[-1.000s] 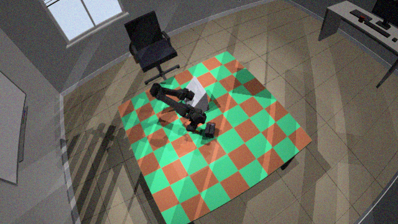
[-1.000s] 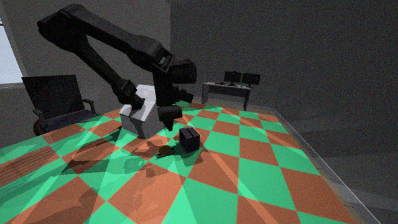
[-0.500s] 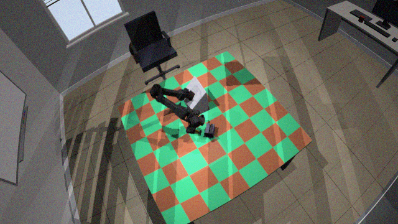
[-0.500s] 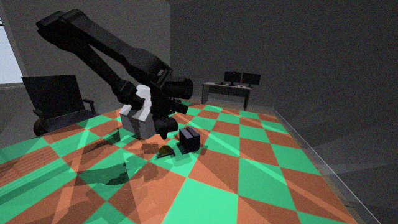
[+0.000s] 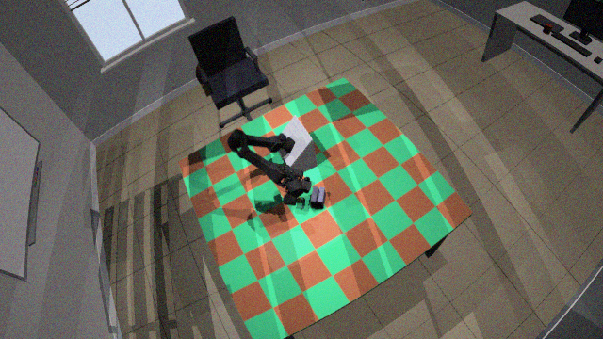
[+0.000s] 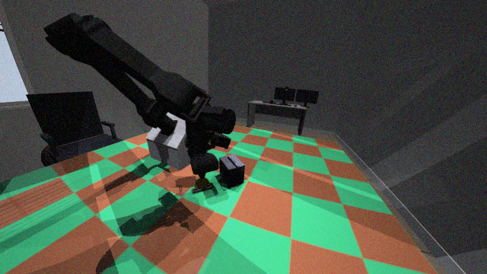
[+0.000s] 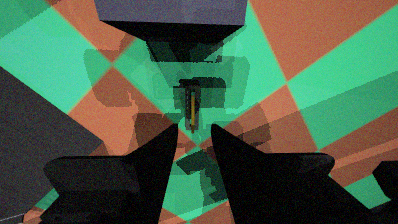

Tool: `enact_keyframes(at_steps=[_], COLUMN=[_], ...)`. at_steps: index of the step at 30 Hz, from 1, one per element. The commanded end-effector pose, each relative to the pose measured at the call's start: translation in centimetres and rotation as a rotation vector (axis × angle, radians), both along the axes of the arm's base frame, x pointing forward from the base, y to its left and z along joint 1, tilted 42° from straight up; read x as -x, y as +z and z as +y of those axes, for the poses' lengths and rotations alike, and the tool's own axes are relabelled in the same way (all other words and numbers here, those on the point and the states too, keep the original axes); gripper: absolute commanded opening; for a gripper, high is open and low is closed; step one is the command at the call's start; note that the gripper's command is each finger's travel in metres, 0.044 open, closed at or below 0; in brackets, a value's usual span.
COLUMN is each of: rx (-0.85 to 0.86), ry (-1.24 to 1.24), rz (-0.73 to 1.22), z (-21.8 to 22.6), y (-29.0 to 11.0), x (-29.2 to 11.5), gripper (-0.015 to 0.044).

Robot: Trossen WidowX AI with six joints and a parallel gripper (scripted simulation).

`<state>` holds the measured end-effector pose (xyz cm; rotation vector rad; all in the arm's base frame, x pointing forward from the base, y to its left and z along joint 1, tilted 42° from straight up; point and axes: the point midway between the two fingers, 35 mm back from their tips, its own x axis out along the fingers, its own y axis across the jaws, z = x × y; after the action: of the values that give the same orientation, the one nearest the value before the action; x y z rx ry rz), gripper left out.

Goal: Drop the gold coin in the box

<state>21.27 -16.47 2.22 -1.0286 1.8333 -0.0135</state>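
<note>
Checkered table [image 5: 377, 198] below, the gold coin [image 7: 192, 110] stands edge-on in its dark-green holder [image 7: 194, 97], right beside the grey box [image 6: 232, 169]; gripper [image 7: 192, 145] hovers above, partly open, holding nothing.

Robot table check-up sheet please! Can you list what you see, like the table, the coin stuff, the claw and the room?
Surface: green and orange checkered table.
Job's things: gold coin standing on edge in its dark holder; grey box with a slot in the lid, close beside it.
Clutter: white wedge block by the arm's base.
Gripper: gripper partly open, holding nothing, just above the coin.
Cables: nothing seen.
Surroundings: office chair, desk with monitor and keyboard, window.
</note>
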Motion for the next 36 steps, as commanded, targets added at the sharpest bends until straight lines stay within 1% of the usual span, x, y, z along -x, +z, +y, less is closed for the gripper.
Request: enact_keyframes(at_steps=[1,29,35,36], rx=[-0.002,0.001,0.001,0.001], ry=[0.003,0.003,0.003,0.003], rz=[0.012,0.013,0.013,0.013], z=[-0.4,-3.2,-3.2,-3.2], y=[-0.7,-3.7,-3.7,-3.7], x=[0.2,1.0,1.0,1.0], gripper=[0.0161,0.0161,0.0003,0.0])
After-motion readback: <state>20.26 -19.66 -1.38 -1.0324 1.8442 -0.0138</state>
